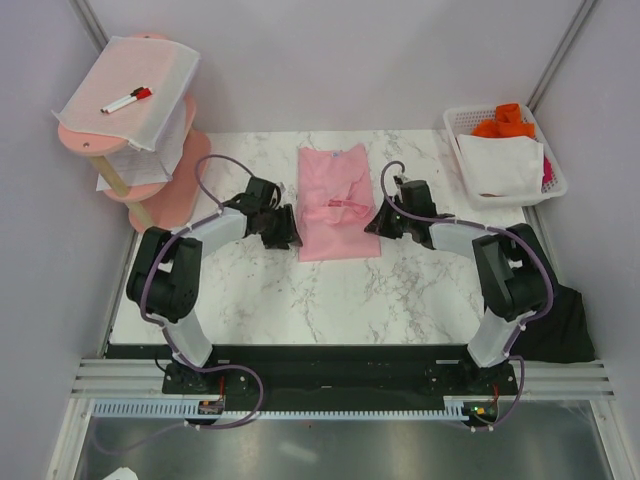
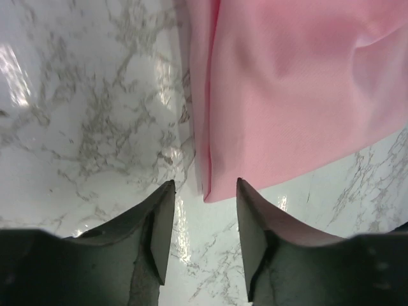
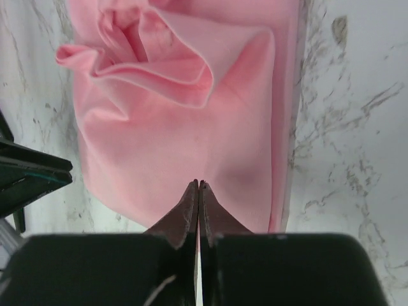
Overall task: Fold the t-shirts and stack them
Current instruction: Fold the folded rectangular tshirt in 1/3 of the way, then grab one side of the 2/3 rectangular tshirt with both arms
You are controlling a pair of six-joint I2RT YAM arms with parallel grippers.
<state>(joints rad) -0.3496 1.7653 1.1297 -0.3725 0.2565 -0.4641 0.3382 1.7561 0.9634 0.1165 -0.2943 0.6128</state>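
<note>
Pink t-shirt [image 1: 338,205]: laid on the marble desk [image 1: 300,300] at upper centre of the top view, folded into a long strip, with a bunched fold left across its middle.
Black t-shirt [image 1: 560,325]: seen at the lower right of the top view, draped over the desk's right edge beside the base of the right arm [image 1: 460,235].
Left jaws: held moderately apart and empty, just off the pink shirt's left edge; in the left wrist view one corner of the shirt is seen just beyond the gap.
Right jaws: pressed together tip to tip above the pink shirt's right side; no cloth is seen pinched between them.
Left arm [image 1: 215,228]: stretched toward the shirt from the left.
Shelf [image 1: 175,205]: pink, tiered, at upper left, topped by a white mesh sheet [image 1: 165,75] on which two markers are laid.
Basket [image 1: 510,200]: white, at upper right, filled with orange cloth [image 1: 503,122] and white cloth [image 1: 500,160].
</note>
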